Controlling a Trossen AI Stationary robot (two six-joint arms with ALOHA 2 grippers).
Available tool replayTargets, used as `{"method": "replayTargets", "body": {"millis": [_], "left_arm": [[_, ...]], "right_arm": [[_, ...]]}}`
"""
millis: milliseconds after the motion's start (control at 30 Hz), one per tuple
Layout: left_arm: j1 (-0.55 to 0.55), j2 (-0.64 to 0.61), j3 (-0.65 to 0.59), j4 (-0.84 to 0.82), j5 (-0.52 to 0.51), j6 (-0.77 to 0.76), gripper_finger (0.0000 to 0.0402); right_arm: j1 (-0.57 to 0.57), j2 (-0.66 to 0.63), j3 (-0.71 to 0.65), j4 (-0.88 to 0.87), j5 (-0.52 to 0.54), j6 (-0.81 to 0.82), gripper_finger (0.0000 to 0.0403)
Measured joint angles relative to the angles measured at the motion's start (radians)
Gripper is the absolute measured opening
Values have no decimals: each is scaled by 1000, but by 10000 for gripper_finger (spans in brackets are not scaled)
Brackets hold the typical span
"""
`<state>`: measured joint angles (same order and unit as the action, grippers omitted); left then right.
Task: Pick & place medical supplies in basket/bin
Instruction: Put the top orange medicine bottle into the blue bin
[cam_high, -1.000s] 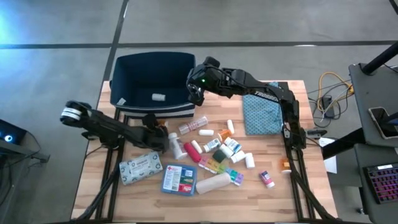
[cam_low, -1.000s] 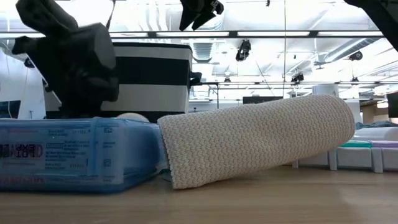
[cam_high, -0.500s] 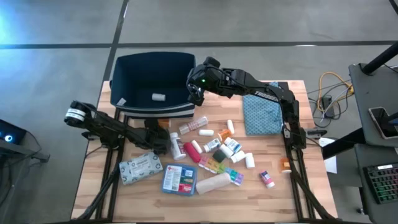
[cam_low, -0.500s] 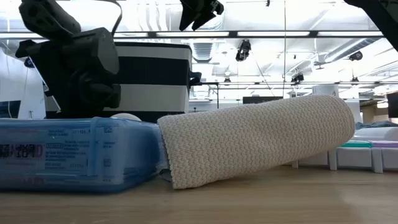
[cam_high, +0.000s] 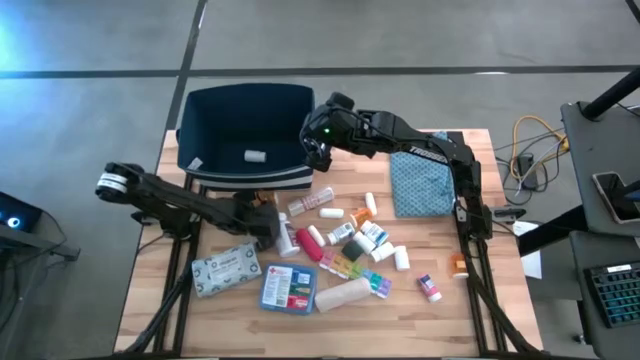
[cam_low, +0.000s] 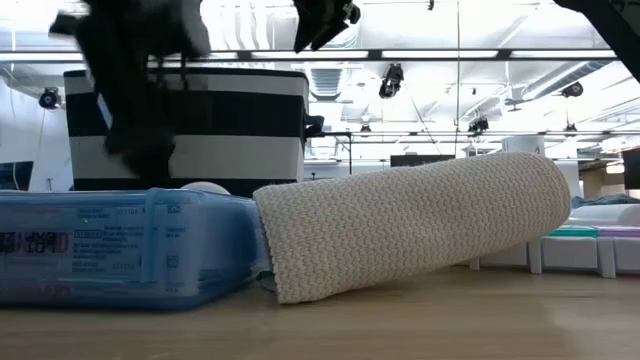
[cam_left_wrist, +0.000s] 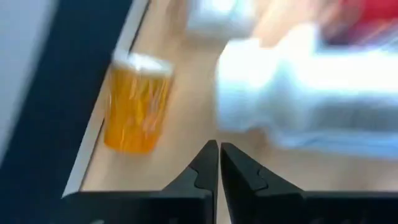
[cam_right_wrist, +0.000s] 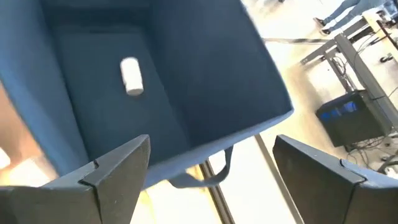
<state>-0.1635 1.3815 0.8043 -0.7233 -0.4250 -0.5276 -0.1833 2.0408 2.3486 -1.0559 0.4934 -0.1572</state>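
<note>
Medical supplies lie scattered on the wooden table: an orange pill bottle beside the bin's base, a white bottle, a grey packet, a blue-red flat box, a beige bandage roll and a rainbow pill organizer. The navy bin stands at the far left with one white bottle lying on its floor. My left gripper hovers shut, with nothing between its fingers, just short of the orange and white bottles. My right gripper hangs open above the bin's right rim.
A teal patterned pouch lies at the far right of the table. More small white tubes and bottles crowd the table's middle. Bare wood shows along the near edge and the left edge.
My left gripper has shut its fingers with nothing between them and has risen from the table beside the bin. The supplies lie as they did. My right gripper has kept still over the bin.
</note>
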Motion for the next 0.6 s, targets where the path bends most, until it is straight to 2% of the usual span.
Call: {"method": "replayTargets", "body": {"millis": [167,333,433,600], "left_arm": [[-31,-91,147,-135,43,-33,0],[-33,-126,151,-169,31,-82,7],[-33,-109,117,-150,28,-128,40],[-54,-80,48,-60,-1,-132,132]], "right_arm": [[0,-28,0,-25,-5,-46,329],[-5,-76,0,-25,-8,-60,329],[-10,-104,0,-49,-8,-50,329],[-11,-142,0,-105,-8,-25,329]]}}
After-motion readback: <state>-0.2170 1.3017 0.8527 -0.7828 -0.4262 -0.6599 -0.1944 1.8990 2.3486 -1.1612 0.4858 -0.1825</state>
